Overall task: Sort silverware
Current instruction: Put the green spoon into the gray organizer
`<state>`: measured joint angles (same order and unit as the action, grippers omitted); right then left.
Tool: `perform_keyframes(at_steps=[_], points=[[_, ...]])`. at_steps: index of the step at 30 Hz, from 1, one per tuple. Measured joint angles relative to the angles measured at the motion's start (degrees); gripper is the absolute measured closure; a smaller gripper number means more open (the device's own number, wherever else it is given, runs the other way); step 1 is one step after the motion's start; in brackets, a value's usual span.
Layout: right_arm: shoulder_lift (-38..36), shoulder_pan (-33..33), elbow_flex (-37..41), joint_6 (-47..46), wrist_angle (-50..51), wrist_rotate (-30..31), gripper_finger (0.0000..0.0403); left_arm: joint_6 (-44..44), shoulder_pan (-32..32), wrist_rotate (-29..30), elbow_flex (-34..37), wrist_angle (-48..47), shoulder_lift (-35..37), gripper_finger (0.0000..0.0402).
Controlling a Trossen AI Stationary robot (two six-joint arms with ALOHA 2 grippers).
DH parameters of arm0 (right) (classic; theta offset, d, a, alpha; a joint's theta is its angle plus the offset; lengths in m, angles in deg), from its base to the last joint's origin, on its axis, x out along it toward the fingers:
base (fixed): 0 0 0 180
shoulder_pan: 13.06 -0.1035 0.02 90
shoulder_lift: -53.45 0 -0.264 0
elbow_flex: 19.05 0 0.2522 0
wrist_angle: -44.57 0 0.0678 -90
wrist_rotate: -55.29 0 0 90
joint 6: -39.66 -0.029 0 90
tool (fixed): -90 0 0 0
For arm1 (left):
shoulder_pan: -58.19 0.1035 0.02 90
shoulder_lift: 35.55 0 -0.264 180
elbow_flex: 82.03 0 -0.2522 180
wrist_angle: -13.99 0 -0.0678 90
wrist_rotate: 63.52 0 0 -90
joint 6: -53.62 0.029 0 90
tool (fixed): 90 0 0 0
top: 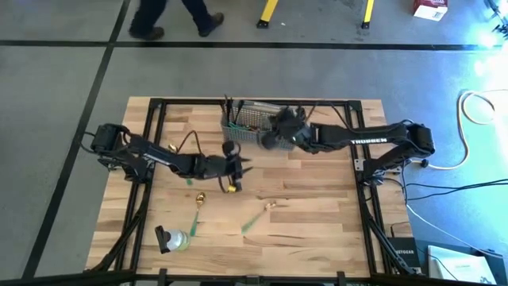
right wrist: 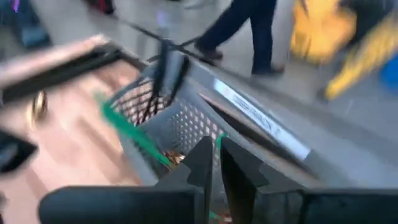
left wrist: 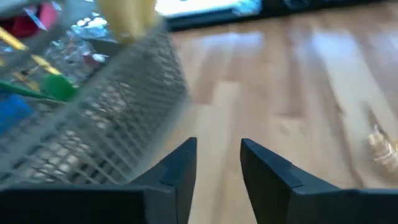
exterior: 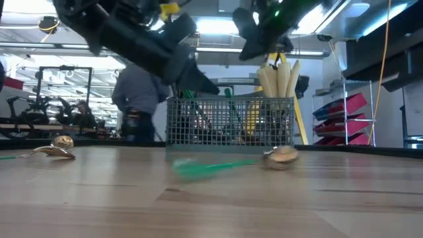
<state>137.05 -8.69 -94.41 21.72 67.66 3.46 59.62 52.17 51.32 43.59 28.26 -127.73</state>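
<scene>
Left pincer [top: 236, 168] reaches low over the table [top: 317, 230], released, empty; right pincer [top: 270, 140] dips over the basket [top: 246, 123], seemingly clenched, empty.

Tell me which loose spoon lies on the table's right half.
The spoon just right of centre, out in front of the basket. The other two spoons lie on the left half, on either side of the left arm.

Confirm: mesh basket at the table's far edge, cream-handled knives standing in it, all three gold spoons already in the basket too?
Not quite. The spoons are not in the basket: the low view shows three gold spoons lying on the table. The mesh basket and the cream-handled knives standing in it are as you said.
</scene>
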Motion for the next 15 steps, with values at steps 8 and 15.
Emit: perform_keyframes(at_steps=[8, 15], points=[[-2.98, -15.9, -0.09, 26.81, 6.28, -16.11, 0.0386, 0.45, -13.0, 5.33, 0.04, -2.06, -0.02, 0.0348], [0.83, -27.08, -0.05, 36.51, 6.58, -23.76, 0.0386, -0.2, -21.57, 2.42, 0.04, -2.64, -0.02, 0.0373]])
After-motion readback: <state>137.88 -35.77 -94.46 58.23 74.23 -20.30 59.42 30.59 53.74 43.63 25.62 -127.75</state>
